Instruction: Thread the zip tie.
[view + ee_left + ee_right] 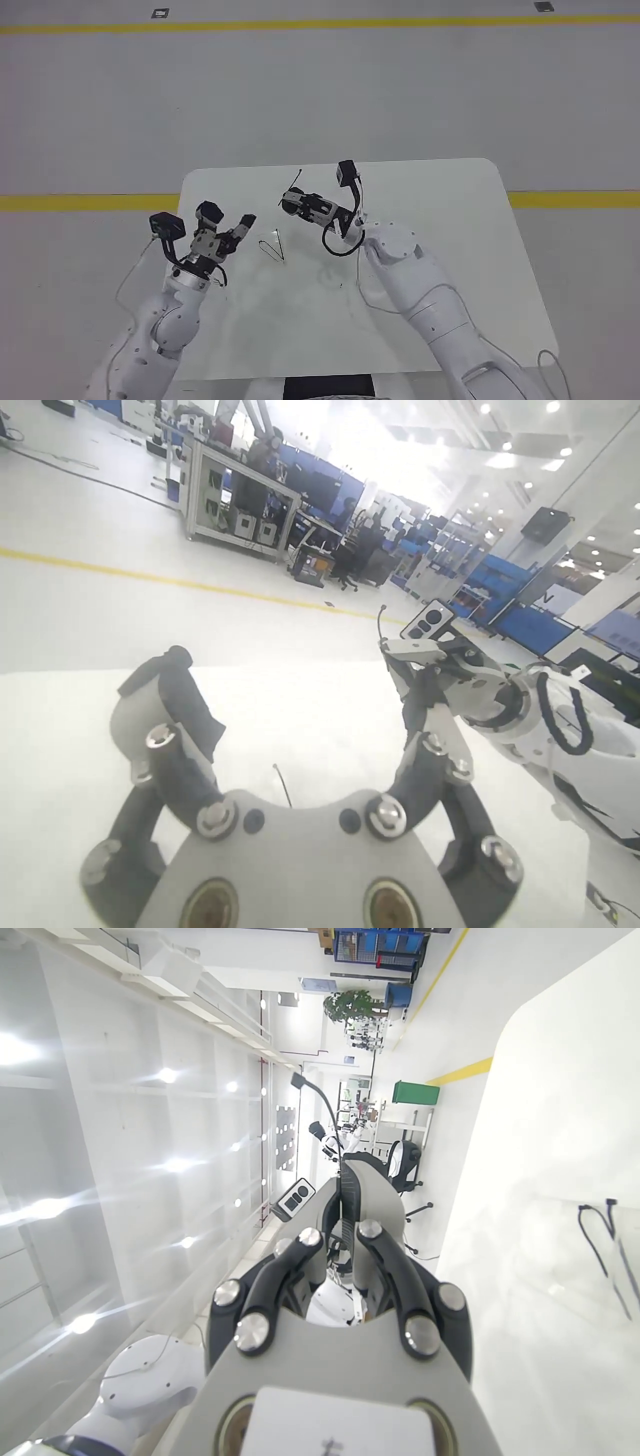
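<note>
**Right gripper has a zip tie, left gripper empty**

Right gripper [292, 200] is clamped on a black zip tie [297, 182]. Most of the strap sticks out past its fingertips, curving slightly, with the end in the air and clear of the table [450, 230].

Left gripper [228, 216] is spread wide with nothing between its fingers.

A second zip tie [272, 248] lies bent on the table, just ahead of the left gripper's fingertips. It sits between the two grippers and neither one touches it. The right gripper is above the table, near the left gripper but apart from it.
</note>
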Controlling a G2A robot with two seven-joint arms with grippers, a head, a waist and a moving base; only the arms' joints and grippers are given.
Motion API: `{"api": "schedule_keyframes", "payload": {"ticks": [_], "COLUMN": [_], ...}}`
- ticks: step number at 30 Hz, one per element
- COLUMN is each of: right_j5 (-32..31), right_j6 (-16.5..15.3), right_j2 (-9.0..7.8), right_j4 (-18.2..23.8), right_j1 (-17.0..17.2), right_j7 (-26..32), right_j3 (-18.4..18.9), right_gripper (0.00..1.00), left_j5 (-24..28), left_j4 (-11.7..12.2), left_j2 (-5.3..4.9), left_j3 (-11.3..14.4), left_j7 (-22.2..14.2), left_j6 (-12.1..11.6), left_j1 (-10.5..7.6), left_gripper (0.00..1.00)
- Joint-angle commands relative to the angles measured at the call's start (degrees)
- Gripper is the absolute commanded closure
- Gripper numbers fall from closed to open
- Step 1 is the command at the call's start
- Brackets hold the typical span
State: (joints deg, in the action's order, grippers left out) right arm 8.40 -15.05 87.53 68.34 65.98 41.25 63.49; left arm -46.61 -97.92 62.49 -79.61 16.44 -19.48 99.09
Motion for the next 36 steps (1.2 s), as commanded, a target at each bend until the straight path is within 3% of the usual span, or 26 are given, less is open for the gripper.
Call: {"api": "schedule_keyframes", "payload": {"ticks": [1, 3, 8, 11, 36], "right_j5": [-0.2, 0.0, 0.5, 0.3, -2.0], "right_j6": [0.0, 0.0, -0.3, -0.5, 0.4], "right_j2": [-0.24, -0.47, -0.68, -0.7, -1.01], "right_j4": [0.7, 1.1, 1.1, 0.6, 1.2], "right_j1": [0.5, 1.0, 1.1, 0.8, 1.1], "right_j7": [0.2, 0.5, 0.6, 0.3, -2.4], "right_j3": [0.3, 0.5, 0.0, -0.6, -2.4], "right_gripper": [1.0, 1.0, 1.0, 1.0, 1.0], "left_j5": [0.4, 6.1, 19.1, 23.7, 20.3], "left_j4": [0.2, -0.4, -3.7, -4.6, -3.8], "left_j2": [-0.04, -0.01, -0.65, -0.99, -0.78], "left_j3": [0.3, 1.2, 0.9, -0.1, 0.6], "left_j7": [0.1, -2.9, -17.4, -21.2, -17.9], "left_j6": [0.0, 0.0, 0.0, 0.0, 0.1], "left_j1": [0.06, 0.41, 0.96, 1.43, 0.6], "left_gripper": [0.0, 0.0, 0.0, 0.0, 0.0]}}
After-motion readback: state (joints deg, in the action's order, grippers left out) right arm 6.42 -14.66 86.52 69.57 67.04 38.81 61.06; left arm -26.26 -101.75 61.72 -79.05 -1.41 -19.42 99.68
